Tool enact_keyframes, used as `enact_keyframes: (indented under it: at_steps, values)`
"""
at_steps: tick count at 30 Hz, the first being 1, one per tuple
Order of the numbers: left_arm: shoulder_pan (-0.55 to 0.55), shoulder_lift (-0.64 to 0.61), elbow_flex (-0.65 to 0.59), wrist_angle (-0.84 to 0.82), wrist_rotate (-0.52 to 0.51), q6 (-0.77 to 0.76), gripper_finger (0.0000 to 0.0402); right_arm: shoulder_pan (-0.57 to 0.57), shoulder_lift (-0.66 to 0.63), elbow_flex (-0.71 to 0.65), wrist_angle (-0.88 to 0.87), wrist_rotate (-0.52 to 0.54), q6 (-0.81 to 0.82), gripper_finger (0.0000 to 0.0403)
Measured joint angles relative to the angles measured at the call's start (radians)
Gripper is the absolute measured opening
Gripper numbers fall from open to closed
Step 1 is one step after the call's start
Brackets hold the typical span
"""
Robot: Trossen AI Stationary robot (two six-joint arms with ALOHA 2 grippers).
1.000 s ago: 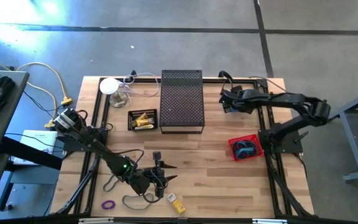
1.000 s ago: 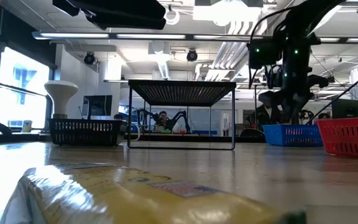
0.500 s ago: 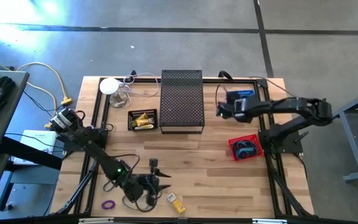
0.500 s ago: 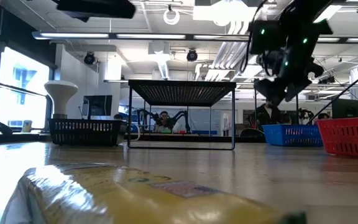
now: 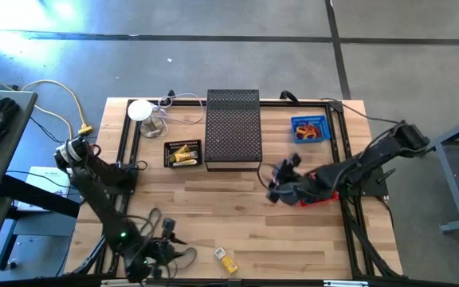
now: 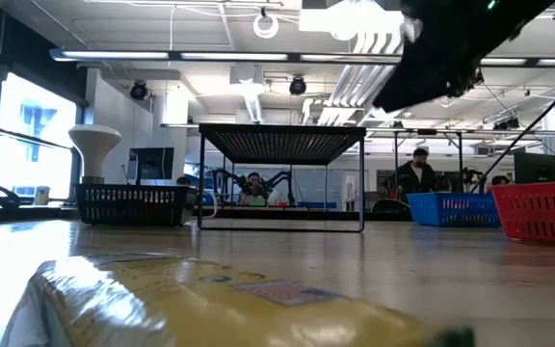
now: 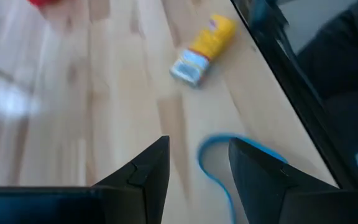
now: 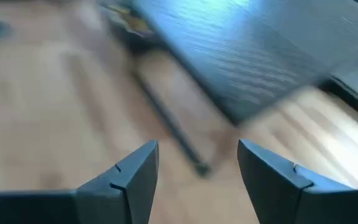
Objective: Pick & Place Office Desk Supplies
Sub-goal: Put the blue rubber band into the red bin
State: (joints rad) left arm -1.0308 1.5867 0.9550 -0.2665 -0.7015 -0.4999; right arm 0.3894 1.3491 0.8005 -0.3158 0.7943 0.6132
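Room: open hall with a grey concrete floor around the wooden counter (image 5: pixel 245 199); in the low view, ceiling lights, pipes and a person far behind the counter.
Left arm: it reaches to the counter's near left corner; the left gripper (image 5: pixel 159 249) is low over the wood there.
Left jaws: spread, with nothing between them; the left wrist view shows wood and part of a thin loop on it in the gap (image 7: pixel 197 180).
Loop by the left jaws: a thin blue-looking rubber-band loop (image 7: pixel 219 162) lies flat on the wood just ahead of the jaws, touching neither finger.
Dark loops: large dark loops (image 5: pixel 183 255) of the arm's own cables hang above the wood just beside the left jaws.
Yellow piece: a small yellow rectangular piece (image 5: pixel 225 258) lies past the left jaws, apart from them, also seen in the left wrist view (image 7: pixel 202 42).
Black basket: a black basket (image 5: pixel 183 154) with yellow items sits far from the left jaws, just beside the mesh stand.
Mesh stand: a black perforated stand (image 5: pixel 233 127) sits mid-counter at the far side, between the two arms.
Right gripper (image 5: pixel 281 179): above the wood, near the stand's near right corner.
Right jaws: spread and empty (image 8: pixel 197 168); the stand's edge lies ahead of them.
Red basket: red basket (image 5: pixel 319 199) behind the right jaws, mostly under the arm.
Blue basket: blue basket (image 5: pixel 309 129) with small coloured items, well beyond the right jaws at the far edge.
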Motion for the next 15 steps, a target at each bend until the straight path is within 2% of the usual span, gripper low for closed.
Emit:
enact_keyframes:
  at_steps: [7,15]
  values:
    - [-0.073,0.0,-0.001,-0.087,-0.001,-0.212,0.0157,0.107,-0.002,0.0,0.228,-0.038,-0.16,0.0205]
    - [-0.072,0.111,-0.004,-0.113,-0.003,-0.234,0.0157,0.112,-0.002,0.0,0.279,-0.039,-0.218,0.0205]
